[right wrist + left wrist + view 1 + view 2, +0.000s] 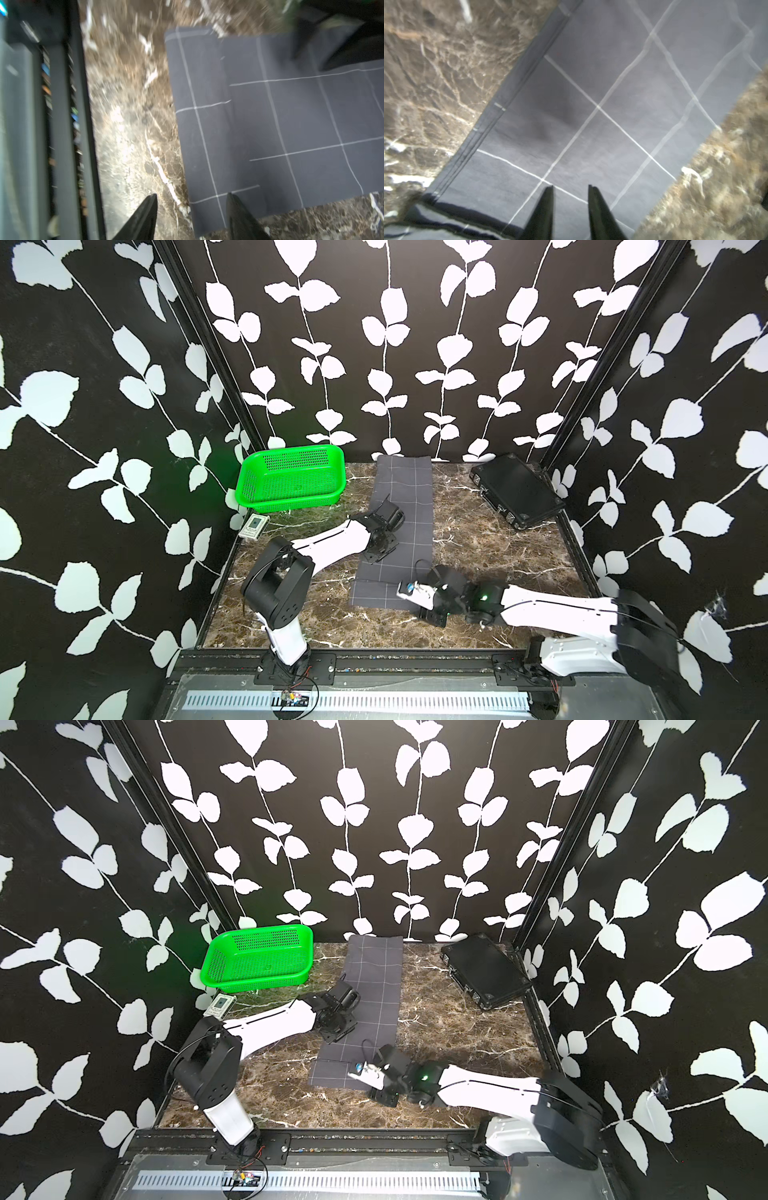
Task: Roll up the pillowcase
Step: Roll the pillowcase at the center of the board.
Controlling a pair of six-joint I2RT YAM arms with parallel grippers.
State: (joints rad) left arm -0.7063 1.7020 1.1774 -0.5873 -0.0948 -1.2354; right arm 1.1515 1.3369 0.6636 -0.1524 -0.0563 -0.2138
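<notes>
The pillowcase (409, 493) (376, 969) is a long dark grey cloth with a thin white grid, lying flat on the marble table from the back wall toward the front. A low fold crosses it near its front end (226, 83). My left gripper (383, 508) (571, 187) hovers over the cloth's middle by its left edge, open, with only cloth (612, 72) showing between the fingers. My right gripper (403, 592) (191, 195) is at the front right corner, open wide, one fingertip (229, 197) over the cloth (301, 116) and the other over bare table.
A green perforated basket (291, 479) stands at the back left. At the back right lies a rigid black case (515, 489). A small white object (253, 524) rests by the left wall. Bare marble table (478, 539) lies right of the cloth. A black rail (68, 124) borders the front edge.
</notes>
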